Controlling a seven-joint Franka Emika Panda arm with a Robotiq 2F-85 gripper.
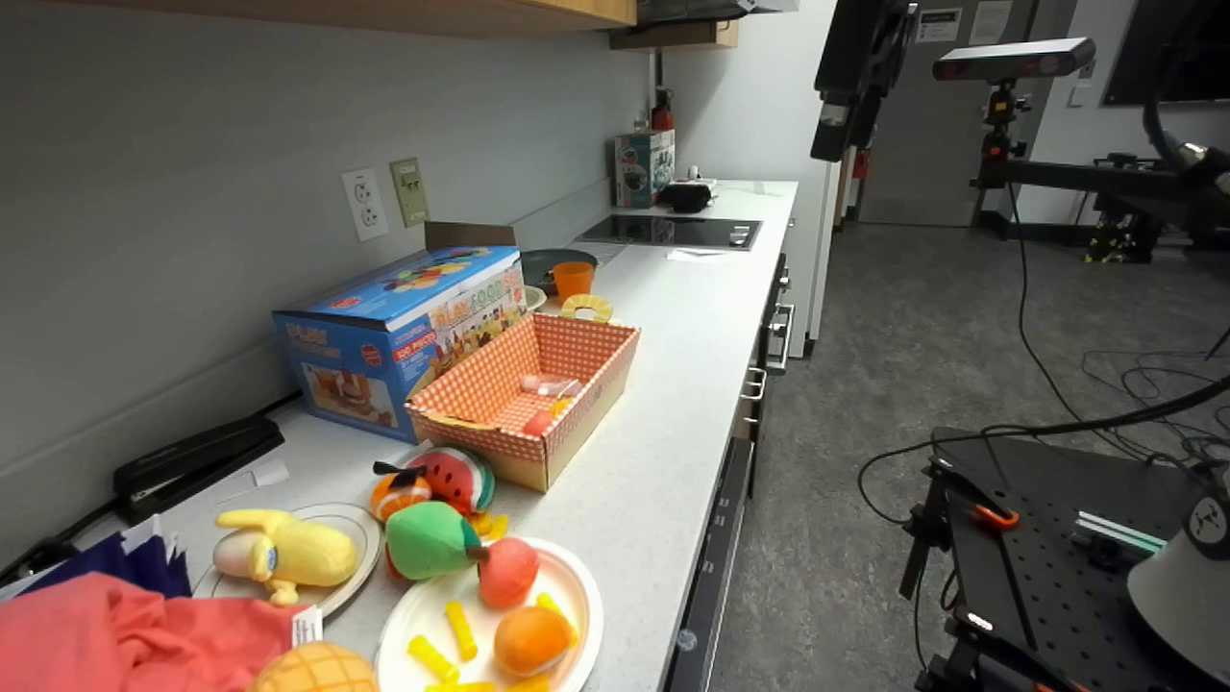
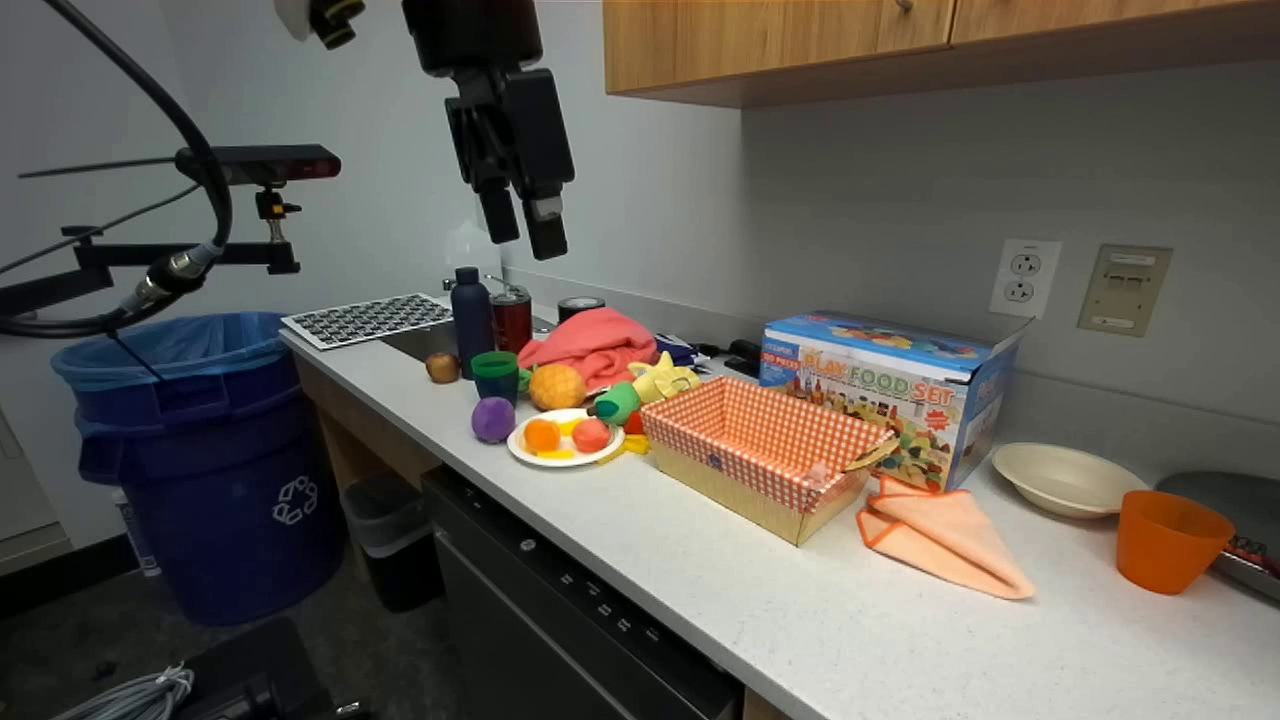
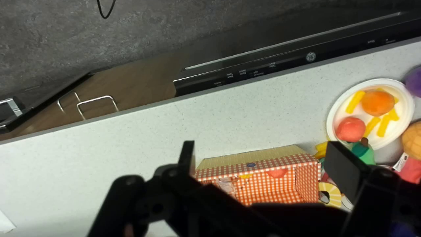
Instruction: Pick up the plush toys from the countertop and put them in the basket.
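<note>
High above the countertop (image 3: 115,171) my gripper (image 2: 524,228) hangs open, nothing between its fingers; the wrist view has it over the basket (image 3: 250,159). Red-and-white checks line the basket (image 2: 720,495), whose outside is tan. Inside it lie a reddish toy (image 3: 277,172), a bit of yellow and something clear, partly hidden by the wall. Beside its short end are a watermelon-like toy (image 1: 461,479), a green toy (image 1: 428,540) and a banana toy (image 1: 298,553) on a plate. A white plate (image 1: 588,615) bears a red toy (image 1: 507,572), an orange toy (image 1: 531,641) and several yellow sticks.
The blue printed box (image 2: 865,395) stands behind the basket. Farther along are a peach cloth (image 2: 950,540), an orange cup (image 2: 1168,540) and a pan. A purple ball (image 2: 493,420), green cup (image 2: 496,375) and dark bottle (image 2: 472,320) stand beyond the plates. Cabinets (image 2: 780,50) overhang the wall side.
</note>
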